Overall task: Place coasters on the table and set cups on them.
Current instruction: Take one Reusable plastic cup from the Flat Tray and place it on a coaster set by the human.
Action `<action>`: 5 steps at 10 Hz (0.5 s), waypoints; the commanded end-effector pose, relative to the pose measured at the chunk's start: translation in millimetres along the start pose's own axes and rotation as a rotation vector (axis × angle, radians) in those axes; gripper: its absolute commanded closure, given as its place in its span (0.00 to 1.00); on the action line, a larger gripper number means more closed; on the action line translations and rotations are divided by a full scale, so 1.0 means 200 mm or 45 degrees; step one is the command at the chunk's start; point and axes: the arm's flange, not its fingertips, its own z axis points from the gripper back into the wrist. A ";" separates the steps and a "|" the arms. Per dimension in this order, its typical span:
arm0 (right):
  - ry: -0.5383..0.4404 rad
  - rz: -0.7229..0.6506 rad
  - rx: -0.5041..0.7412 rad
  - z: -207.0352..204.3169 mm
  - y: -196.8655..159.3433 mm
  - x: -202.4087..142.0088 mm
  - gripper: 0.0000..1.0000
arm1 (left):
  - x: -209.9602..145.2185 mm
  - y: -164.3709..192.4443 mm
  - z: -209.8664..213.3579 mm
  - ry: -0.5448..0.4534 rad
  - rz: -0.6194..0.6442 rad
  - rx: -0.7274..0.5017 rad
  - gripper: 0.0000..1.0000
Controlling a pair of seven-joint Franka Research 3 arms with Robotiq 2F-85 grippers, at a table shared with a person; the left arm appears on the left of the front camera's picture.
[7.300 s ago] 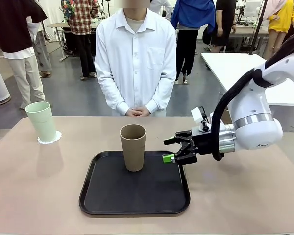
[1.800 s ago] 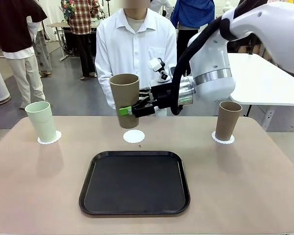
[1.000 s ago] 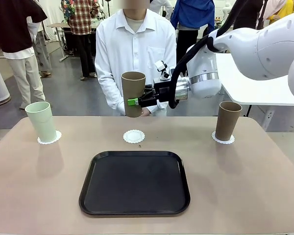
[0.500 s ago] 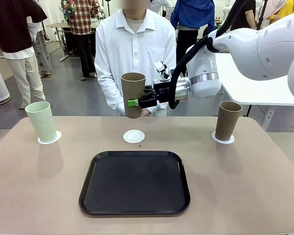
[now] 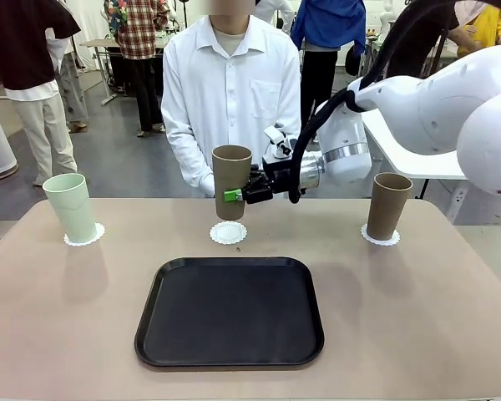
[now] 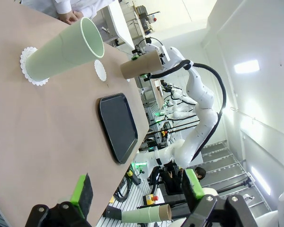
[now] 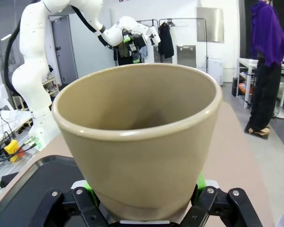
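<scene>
My right gripper [image 5: 235, 195] is shut on a tan-brown cup [image 5: 231, 181], gripping low on its side and holding it upright just above the middle coaster [image 5: 228, 233]. In the right wrist view this cup [image 7: 137, 137] sits between my fingers [image 7: 83, 197]. A mint green cup [image 5: 70, 206] stands on the left coaster [image 5: 85, 237]. Another tan cup [image 5: 387, 205] stands on the right coaster [image 5: 382, 238]. My left gripper [image 6: 137, 189] hangs open over the table's [image 6: 42, 142] left end, with the mint cup [image 6: 66, 49] ahead of it.
A black tray [image 5: 230, 311] lies bare in the middle of the beige table [image 5: 417, 326], nearer me than the coasters. A person in a white shirt [image 5: 230, 92] stands at the far edge behind the held cup. A white table [image 5: 401, 117] stands at back right.
My right gripper has lowered the tan cup and shifted it slightly right, from well above the middle coaster to just over it. The other cups have not moved.
</scene>
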 end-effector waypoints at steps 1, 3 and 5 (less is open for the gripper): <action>0.020 0.017 -0.005 0.01 -0.09 -0.03 0.17 | 0.00 -0.02 0.00 -0.003 0.003 0.004 0.00; 0.041 -0.031 -0.055 0.01 -0.13 -0.10 0.17 | 0.00 -0.02 0.00 -0.003 0.003 0.004 0.00; 0.052 -0.066 -0.061 -0.01 -0.15 -0.17 0.17 | 0.00 -0.02 0.00 -0.003 0.003 0.004 0.00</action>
